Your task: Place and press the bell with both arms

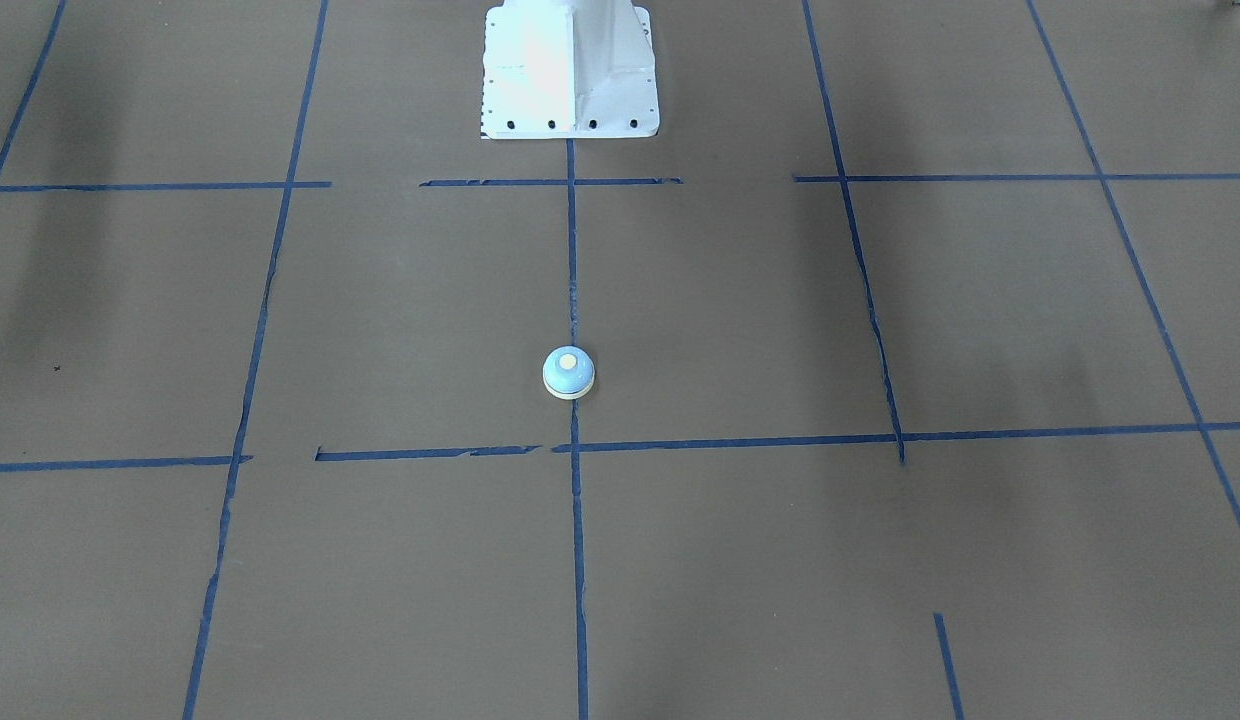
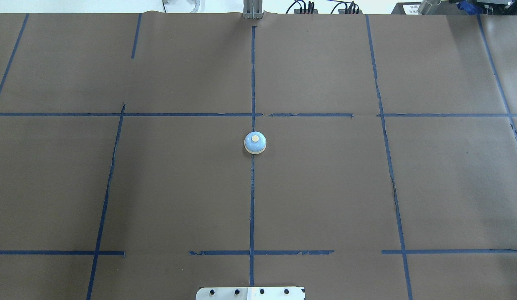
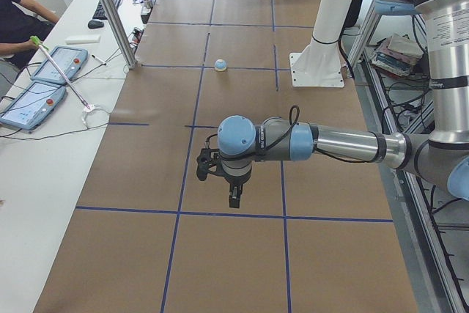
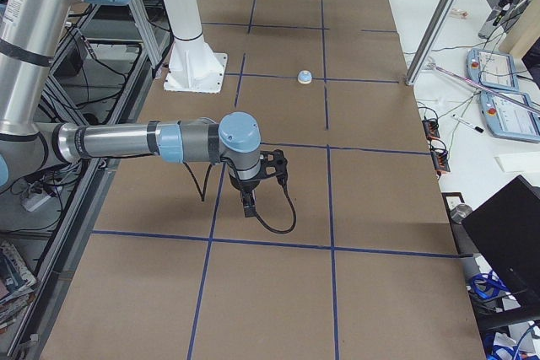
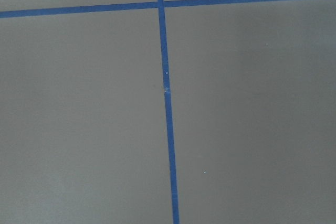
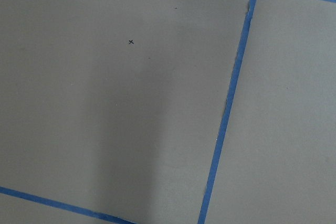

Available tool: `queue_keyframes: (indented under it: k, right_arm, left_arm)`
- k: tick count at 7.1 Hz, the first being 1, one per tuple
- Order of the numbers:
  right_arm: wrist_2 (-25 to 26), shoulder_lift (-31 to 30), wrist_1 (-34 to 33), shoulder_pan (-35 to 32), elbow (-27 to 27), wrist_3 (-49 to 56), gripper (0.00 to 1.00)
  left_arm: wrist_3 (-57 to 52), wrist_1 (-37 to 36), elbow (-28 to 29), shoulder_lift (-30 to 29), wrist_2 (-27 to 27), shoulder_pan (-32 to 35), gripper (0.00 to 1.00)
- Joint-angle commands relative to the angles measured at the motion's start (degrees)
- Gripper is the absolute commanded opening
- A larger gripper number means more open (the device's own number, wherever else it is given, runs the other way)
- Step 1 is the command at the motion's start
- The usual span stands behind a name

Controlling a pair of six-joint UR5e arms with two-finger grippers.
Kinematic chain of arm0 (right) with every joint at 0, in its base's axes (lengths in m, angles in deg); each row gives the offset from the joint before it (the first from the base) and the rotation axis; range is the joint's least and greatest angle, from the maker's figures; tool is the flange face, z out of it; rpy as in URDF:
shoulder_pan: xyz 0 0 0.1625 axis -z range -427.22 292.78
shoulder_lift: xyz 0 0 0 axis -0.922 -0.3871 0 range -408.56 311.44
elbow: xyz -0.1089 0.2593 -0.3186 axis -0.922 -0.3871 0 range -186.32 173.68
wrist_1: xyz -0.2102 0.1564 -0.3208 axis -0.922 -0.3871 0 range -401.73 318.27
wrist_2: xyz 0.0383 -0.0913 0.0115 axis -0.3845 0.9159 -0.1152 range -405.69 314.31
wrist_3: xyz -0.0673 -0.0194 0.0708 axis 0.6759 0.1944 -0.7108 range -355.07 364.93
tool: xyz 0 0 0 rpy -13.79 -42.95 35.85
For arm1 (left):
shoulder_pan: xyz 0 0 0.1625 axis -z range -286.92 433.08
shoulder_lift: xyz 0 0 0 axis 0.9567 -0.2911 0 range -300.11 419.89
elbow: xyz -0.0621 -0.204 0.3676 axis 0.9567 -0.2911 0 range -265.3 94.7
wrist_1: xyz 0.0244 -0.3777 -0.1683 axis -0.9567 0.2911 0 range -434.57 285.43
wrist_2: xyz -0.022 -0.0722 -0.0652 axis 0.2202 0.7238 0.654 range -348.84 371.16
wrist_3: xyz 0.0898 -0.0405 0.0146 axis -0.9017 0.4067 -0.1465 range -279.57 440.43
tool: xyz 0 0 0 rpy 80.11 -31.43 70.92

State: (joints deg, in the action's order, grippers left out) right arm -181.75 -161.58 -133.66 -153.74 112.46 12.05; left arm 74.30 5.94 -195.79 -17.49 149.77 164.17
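One bell (image 2: pixel 255 143), frame centre; left gripper (image 3: pixel 233 197), right gripper (image 4: pixel 246 205), jaw state unclear (side views only). Risk: off-centre contact may skid it.

Work surface: a table (image 2: pixel 325 187) covered in brown paper and gridded with blue tape lines (image 2: pixel 252 200). Exterior left view: white desk (image 3: pixel 44 181) at 9 o'clock bearing two tablets (image 3: pixel 31 105); metal post (image 3: pixel 111 12) at 11 o'clock.

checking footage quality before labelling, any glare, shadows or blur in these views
Exterior front-facing: the white pedestal is blown out by glare, and soft shadow bands darken the brown paper on both sides. Overhead exterior: even light, the bell sharp. Right wrist-mounted: a broad soft shadow down the middle. Left wrist-mounted: evenly lit, blue tape crisp.
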Motion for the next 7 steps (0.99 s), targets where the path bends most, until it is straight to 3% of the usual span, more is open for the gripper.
queue_keyframes:
  k: [1,5,7]
  right_arm:
    - [0.4,0.2,-0.2,0.1,-0.4,0.1,1.00]
    - [0.5,0.0,-0.2,0.1,-1.0,0.1,1.00]
    - [0.5,0.0,-0.2,0.1,-1.1,0.1,1.00]
  left_arm:
    - [0.8,-1.2,-0.1,-2.3,-0.2,-2.7,1.00]
    - [0.4,-0.8,1.6,-1.5,-0.3,-2.8,1.00]
    - [0.2,2.3,-0.2,2.8,0.2,-2.6,1.00]
